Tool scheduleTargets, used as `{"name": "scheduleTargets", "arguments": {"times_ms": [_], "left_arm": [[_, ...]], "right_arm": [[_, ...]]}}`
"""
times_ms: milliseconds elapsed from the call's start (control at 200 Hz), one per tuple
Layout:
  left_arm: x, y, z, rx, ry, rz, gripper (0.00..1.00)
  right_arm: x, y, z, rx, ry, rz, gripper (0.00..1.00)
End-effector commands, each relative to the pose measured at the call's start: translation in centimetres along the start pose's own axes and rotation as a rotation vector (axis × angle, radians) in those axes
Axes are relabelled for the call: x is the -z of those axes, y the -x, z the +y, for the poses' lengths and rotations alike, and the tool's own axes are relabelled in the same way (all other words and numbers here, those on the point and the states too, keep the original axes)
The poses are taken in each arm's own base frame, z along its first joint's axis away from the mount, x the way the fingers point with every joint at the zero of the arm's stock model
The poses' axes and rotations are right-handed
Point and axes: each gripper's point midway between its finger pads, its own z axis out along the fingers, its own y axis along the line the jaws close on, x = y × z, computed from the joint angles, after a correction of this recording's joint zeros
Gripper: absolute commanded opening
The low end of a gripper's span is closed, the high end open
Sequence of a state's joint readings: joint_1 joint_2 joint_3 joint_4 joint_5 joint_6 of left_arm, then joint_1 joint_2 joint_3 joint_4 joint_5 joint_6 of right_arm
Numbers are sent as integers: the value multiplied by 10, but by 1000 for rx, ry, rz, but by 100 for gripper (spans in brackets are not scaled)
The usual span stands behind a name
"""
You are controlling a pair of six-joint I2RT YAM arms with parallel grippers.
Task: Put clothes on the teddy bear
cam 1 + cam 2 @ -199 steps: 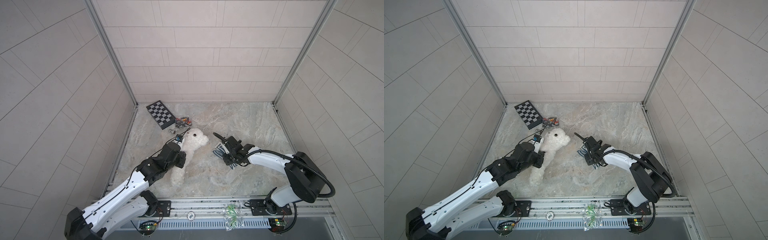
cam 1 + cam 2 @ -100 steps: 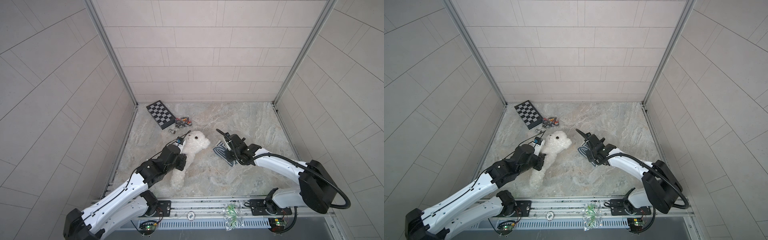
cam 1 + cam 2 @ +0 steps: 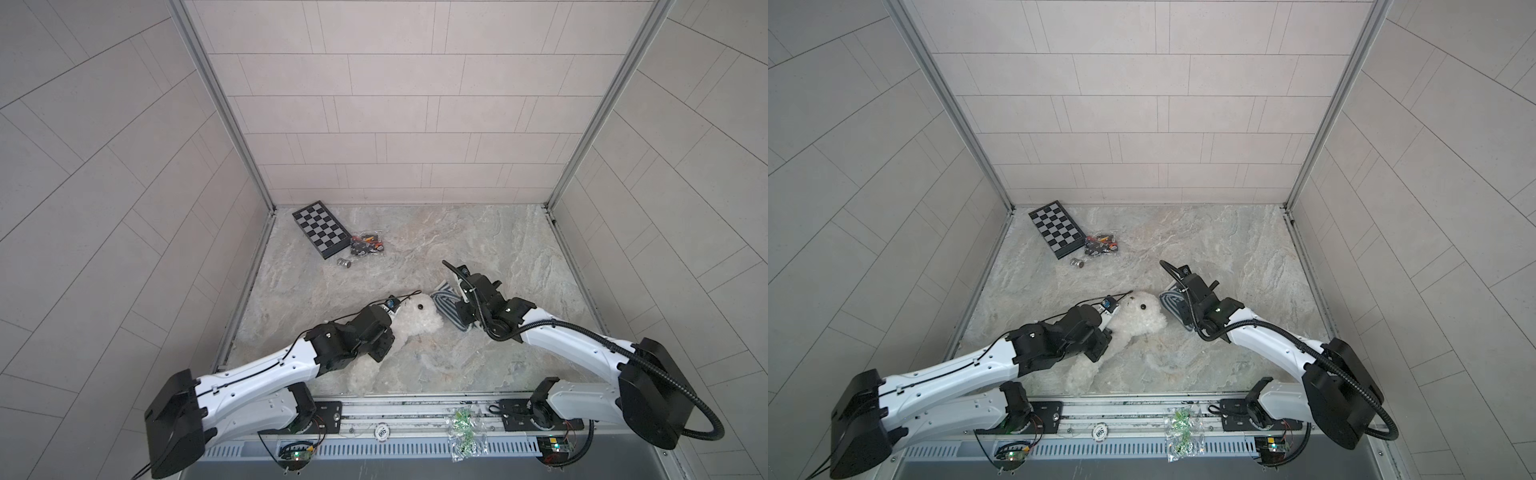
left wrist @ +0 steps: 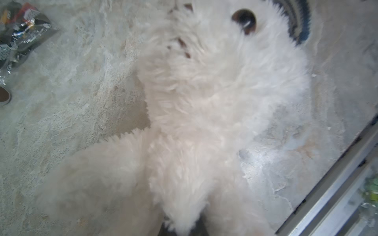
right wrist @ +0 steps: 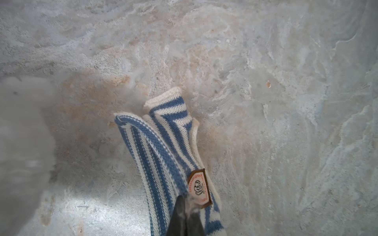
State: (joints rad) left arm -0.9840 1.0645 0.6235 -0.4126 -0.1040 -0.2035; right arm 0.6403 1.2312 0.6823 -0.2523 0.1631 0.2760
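White plush teddy bear point(image 3: 417, 326) lay on the marbled table point(image 3: 478, 249), where we clamped its body in our left gripper point(image 3: 392, 326), apparently to steady it, while our right gripper point(image 5: 185, 206) pinched the blue-striped knit shirt point(image 5: 163, 147) just beside its head.

Your left arm point(image 3: 266, 374) and right arm point(image 3: 573, 345) stretched low, left gripper point(image 3: 1111, 328) closed on the teddy bear point(image 3: 419, 324), right gripper point(image 5: 185, 204) pinching the striped shirt point(image 5: 163, 155)
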Motion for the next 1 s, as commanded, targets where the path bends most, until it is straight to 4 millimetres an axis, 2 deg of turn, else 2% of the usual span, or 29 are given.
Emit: {"name": "scheduleTargets", "arguments": {"times_ms": [0, 45, 65, 125, 225, 265, 340, 420, 425, 461, 586, 821, 996], "left_arm": [[-2, 16, -2, -22, 18, -34, 0], [-6, 13, -2, -18, 17, -18, 0], [-7, 12, -3, -15, 13, -12, 3], [-9, 10, -8, -1, -12, 0, 18], [-4, 13, -16, 20, -58, 9, 49], [-1, 14, -17, 29, -72, 19, 57], [9, 20, -19, 49, -97, 22, 63], [20, 33, -16, 75, -118, -7, 66], [21, 34, -16, 77, -119, -9, 66], [23, 39, -13, 90, -124, -21, 67], [16, 46, 0, 105, -115, 1, 67], [-22, 31, 4, 91, -101, 138, 68], [-43, 7, 4, 116, -90, 227, 66]], "right_arm": [[6, 12, -9, 3, -36, -67, 0], [5, 12, -9, 6, -33, -70, 0], [5, 12, -9, 6, -32, -72, 0], [5, 12, -7, 10, -19, -82, 0], [7, 16, -2, 10, 16, -119, 0], [8, 19, 0, 12, 27, -131, 0], [11, 22, 2, 19, 44, -145, 0], [15, 26, 4, 24, 54, -163, 0], [11, 17, 3, 28, 51, -146, 0], [11, 15, 3, 33, 53, -143, 0], [13, 16, 4, 35, 64, -162, 0], [18, 17, 8, 46, 98, -200, 0], [20, 18, 7, 45, 95, -213, 0]]}}
